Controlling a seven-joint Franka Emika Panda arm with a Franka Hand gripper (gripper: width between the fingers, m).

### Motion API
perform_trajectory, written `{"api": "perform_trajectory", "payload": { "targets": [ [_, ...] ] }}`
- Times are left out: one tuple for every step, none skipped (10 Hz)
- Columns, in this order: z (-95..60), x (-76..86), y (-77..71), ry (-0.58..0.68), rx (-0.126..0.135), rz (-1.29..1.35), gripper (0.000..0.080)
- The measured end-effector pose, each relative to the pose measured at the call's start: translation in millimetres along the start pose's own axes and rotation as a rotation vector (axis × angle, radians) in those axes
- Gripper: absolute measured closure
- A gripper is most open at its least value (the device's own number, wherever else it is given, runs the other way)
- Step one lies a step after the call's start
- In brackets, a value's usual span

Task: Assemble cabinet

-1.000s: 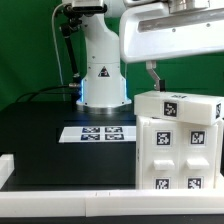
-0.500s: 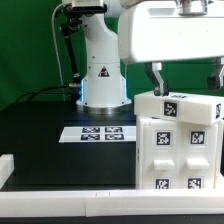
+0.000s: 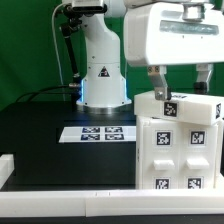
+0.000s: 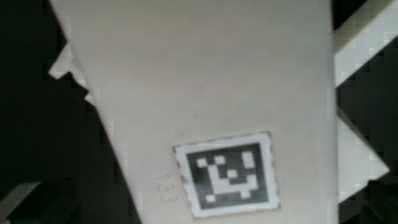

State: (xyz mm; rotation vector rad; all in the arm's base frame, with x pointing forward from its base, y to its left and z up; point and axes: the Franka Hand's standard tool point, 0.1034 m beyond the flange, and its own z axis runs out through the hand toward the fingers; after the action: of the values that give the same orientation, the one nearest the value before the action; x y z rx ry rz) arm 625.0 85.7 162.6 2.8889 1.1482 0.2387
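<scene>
Black tabletop [image 3: 40,140] fills the scene, with a white rail along its front edge. White and glossy, the arm [image 3: 100,60] rises from a base at the back edge, its wrist housing hanging over the right side. Below that sits the cabinet [image 3: 178,140], a white box of tagged panels standing near the front right corner, a separate white block lying askew on its top and carrying a square tag. The marker board [image 3: 101,132] lies flat mid-tabletop, just beside the cabinet on the exterior view's left. The hand [image 3: 182,85] hangs spread wide above the cabinet top, one finger low on each side, nothing between them. In the wrist view a white panel [image 4: 205,110] with a tag [image 4: 231,172] fills the frame.
</scene>
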Motion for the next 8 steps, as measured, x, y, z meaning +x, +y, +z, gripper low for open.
{"api": "perform_trajectory", "payload": {
  "targets": [
    [1.7, -1.8, -0.3, -0.002, 0.000, 0.000, 0.0002],
    [4.3, -4.6, -1.8, -0.006, 0.002, 0.004, 0.0002],
    [7.1, -7.2, -3.2, -0.010, 0.004, 0.007, 0.0002],
    [9.2, -8.3, -3.5, -0.010, 0.002, 0.014, 0.0002],
    [10.0, -8.8, -3.6, -0.011, 0.001, 0.025, 0.0002],
    [9.9, -8.9, -3.5, -0.011, 0.001, 0.026, 0.0116],
    [9.9, -9.3, -3.0, -0.011, 0.001, 0.026, 0.0242],
    [10.0, -9.4, -3.0, -0.011, 0.001, 0.044, 0.0242]
  ]
}}
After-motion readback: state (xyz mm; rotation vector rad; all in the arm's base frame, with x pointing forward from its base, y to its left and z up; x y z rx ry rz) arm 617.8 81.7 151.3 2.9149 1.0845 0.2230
